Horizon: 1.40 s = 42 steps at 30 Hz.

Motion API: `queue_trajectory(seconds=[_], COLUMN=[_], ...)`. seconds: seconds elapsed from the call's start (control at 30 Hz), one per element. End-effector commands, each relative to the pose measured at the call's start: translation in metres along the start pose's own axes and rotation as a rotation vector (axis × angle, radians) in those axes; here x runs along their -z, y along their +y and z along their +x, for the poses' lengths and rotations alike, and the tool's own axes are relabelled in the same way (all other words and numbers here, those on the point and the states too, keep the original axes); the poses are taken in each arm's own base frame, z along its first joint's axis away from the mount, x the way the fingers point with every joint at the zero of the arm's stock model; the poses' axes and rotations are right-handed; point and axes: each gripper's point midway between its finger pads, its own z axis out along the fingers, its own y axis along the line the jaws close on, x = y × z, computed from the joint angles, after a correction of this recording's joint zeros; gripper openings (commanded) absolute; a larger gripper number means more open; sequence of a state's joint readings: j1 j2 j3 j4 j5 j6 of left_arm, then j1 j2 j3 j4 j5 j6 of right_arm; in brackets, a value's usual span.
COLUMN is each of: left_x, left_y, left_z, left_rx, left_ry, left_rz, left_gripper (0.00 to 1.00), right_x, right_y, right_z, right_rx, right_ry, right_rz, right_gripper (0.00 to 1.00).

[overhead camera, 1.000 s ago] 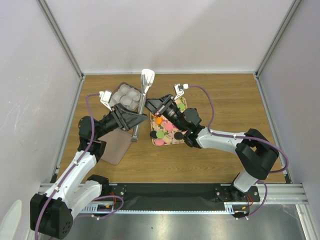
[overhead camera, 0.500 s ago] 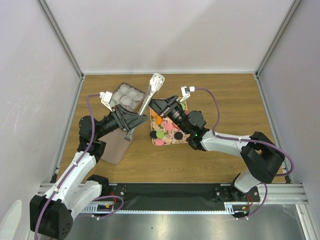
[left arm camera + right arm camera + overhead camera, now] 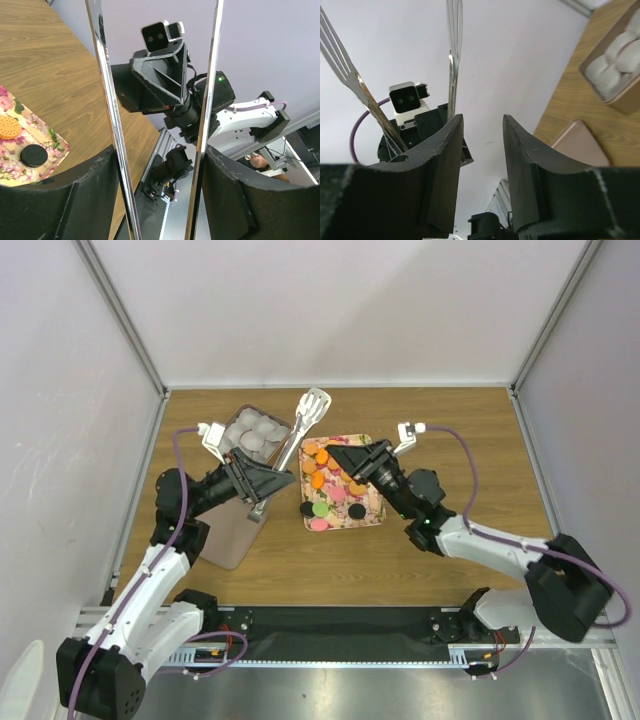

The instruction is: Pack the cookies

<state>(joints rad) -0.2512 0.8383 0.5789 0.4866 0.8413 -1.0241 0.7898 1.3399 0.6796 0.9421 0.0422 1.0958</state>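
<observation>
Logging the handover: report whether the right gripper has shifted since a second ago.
Yes. The right gripper has pulled back to the right, from the floral tray's left edge beside the tongs toward the tray's middle, and is still above it.

Overhead view looks down on the table [image 3: 450, 430]; close wrist views face each other, sharing the tongs [image 3: 107, 100].

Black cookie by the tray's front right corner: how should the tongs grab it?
Pinch across its rim, coming straight down from above. The black cookie lies flat on the tray, thick like a puck, so its sides stand up to catch. The tongs in the left pincer would probably do best with one tip on each opposite edge.
</observation>
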Motion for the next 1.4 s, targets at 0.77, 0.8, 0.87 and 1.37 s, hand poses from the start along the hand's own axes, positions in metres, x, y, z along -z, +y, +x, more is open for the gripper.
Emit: queue_trajectory(seconds=[0.77, 0.8, 0.87, 1.37], left_x=[0.016, 0.017, 0.019, 0.030], left_y=[0.025, 0.030, 0.040, 0.114], left_z=[0.003, 0.006, 0.006, 0.020], left_rx=[-0.182, -0.174, -0.188, -0.243], left_ry=[0.024, 0.034, 0.031, 0.187], left_rz=[-0.209, -0.228, -0.272, -0.629], left_gripper=[0.63, 0.63, 0.62, 0.56], right_x=[0.128, 0.130, 0.134, 0.169], right_y=[-0.067, -0.070, -0.083, -0.131], right_z=[-0.084, -0.082, -0.084, -0.048], right_rx=[0.565, 0.565, 0.569, 0.545], right_ry=[0.131, 0.150, 0.168, 0.440], right_rz=[0.684, 0.686, 0.721, 0.850], right_gripper=[0.50, 0.50, 0.50, 0.51])
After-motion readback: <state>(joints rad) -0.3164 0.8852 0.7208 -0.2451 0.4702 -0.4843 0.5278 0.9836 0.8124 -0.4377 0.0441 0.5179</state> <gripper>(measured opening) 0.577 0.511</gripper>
